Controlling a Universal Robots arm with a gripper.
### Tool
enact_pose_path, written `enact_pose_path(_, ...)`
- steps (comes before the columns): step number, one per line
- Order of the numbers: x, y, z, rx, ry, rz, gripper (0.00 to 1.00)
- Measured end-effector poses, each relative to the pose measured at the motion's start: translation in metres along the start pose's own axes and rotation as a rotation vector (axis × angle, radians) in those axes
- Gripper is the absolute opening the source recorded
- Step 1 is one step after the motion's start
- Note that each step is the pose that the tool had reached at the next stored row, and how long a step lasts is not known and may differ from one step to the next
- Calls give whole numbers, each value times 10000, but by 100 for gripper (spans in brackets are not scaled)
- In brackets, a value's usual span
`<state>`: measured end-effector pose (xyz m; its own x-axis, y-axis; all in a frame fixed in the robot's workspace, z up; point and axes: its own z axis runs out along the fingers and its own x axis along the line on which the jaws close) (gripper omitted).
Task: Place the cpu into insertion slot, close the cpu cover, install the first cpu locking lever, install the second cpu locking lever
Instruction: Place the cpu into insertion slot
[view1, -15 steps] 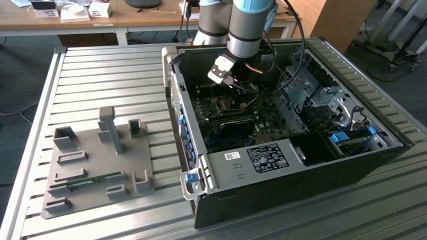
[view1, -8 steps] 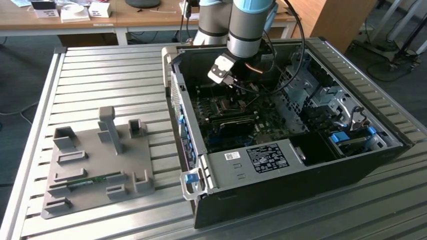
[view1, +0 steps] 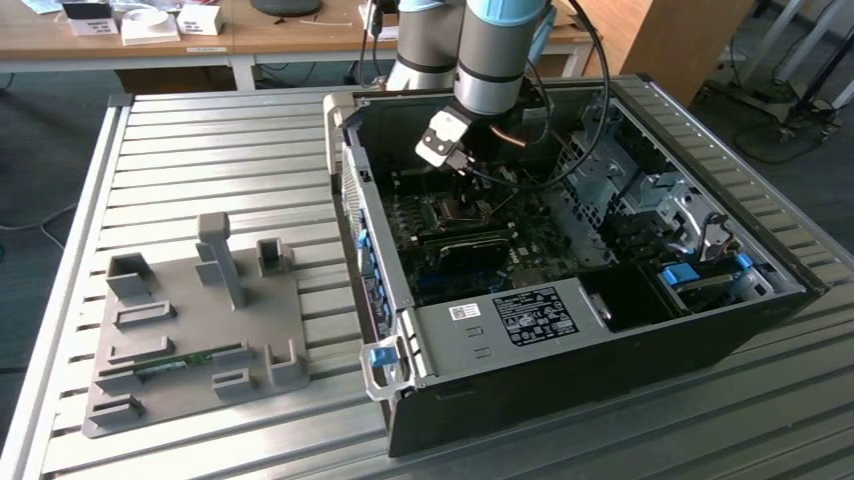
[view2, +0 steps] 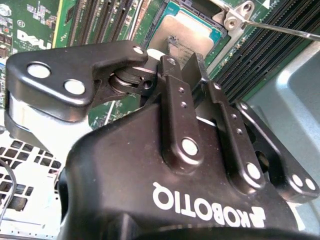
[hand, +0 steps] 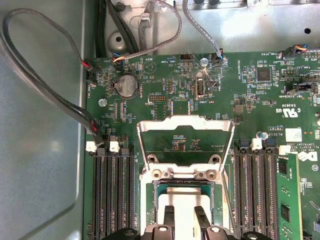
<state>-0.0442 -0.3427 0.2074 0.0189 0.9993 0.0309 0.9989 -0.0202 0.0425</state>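
Looking across the room in the exterior view, the arm reaches down into the open computer case (view1: 561, 340) lying on the slatted metal worktop (view1: 214, 140). Its hand (view1: 461, 165) is low over the motherboard, near the insertion slot (view1: 454, 212). A grey fixture plate (view1: 187, 330) sits on the exterior view's left of the case.

In the second wrist view the hand (view2: 197, 75) is narrow: its fingers (view2: 175, 100) leave a slim gap, with nothing gripped that I can see. The tips are close over the cpu (view2: 187, 30), which lies flat. A thin metal lever (view2: 285, 29) runs past its corner.

In the first wrist view the cpu (hand: 182, 200) sits inside the insertion slot (hand: 148, 200) with the hand (hand: 183, 217) over it. The cpu cover (hand: 185, 121) stands swung open at its hinge, and black memory slots (hand: 112, 195) flank the socket
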Motion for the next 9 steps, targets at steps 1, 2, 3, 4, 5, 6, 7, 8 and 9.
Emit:
enact_pose_path(1,0,0,-1,0,0,0,29)
enact_pose_path(2,0,0,-1,0,1,0,27)
enact_pose_path(3,0,0,-2,0,0,0,27)
enact_pose_path(4,0,0,-3,0,1,0,21)
enact_pose_path(5,0,0,-3,0,0,0,15)
enact_pose_path(6,0,0,-4,0,0,0,11)
enact_pose_path(7,0,0,-5,0,1,0,11)
enact_pose_path(8,0,0,-5,0,1,0,11)
enact_pose_path(9,0,0,-6,0,0,0,11)
